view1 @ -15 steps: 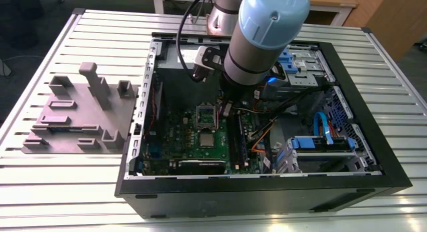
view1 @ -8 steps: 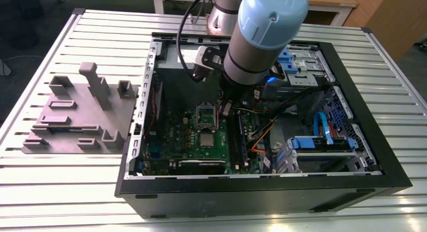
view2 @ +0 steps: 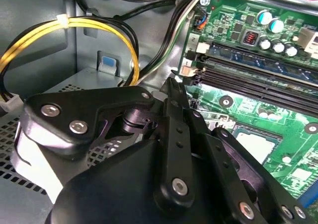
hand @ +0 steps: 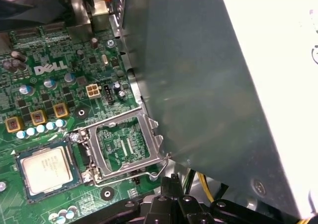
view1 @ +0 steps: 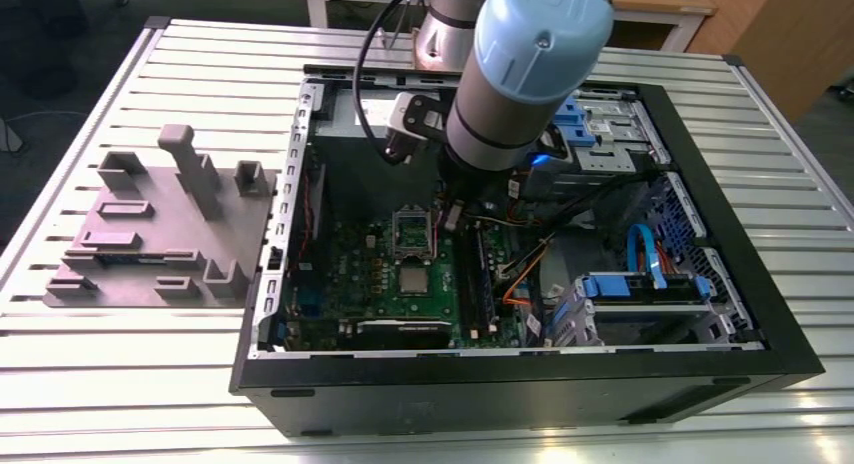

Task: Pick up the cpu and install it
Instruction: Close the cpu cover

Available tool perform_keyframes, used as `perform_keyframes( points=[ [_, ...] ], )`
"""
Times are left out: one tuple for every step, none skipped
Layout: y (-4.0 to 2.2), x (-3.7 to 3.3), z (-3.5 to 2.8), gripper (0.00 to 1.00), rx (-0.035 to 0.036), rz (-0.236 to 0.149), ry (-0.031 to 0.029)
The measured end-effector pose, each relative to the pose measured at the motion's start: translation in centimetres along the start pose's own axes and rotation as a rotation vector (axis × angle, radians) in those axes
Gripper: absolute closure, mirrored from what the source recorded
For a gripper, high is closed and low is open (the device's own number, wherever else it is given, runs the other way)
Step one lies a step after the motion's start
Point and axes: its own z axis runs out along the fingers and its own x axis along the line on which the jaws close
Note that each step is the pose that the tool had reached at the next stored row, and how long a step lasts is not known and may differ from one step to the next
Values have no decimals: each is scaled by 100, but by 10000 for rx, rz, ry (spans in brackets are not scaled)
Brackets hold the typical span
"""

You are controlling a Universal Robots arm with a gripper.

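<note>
My claw [view2: 169, 134] hangs inside the open computer case [view1: 534, 394] on the worktop [view1: 120, 384]. The claw is closed. In the exterior view my arm [view1: 521, 74] covers it. The cpu [hand: 47, 169] lies flat on the green motherboard [hand: 49, 60], just beside the open socket frame [hand: 126, 144], apart from me.

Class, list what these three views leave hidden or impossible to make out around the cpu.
- Second wrist view: the gripper covers part of the cpu.
- Exterior view: the arm hides part of the case interior; the cpu is too small to judge its seating.
- First wrist view: the grey metal box hides the board beyond the open socket frame.
</note>
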Motion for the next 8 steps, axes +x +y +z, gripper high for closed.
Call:
perform_keyframes(
  points=[
    [1, -1, 5, 90, -5, -1, -13],
    [3, -1, 10, 90, -8, -2, -25],
    [6, 1, 13, 90, -11, -1, -33],
    [9, 1, 17, 90, -14, -2, -39],
    [12, 1, 22, 90, -17, -3, -48],
    [14, 1, 26, 90, -20, -4, -55],
    [16, 1, 31, 90, -22, -4, -63],
    [17, 1, 36, 90, -25, -5, -71]
  ],
)
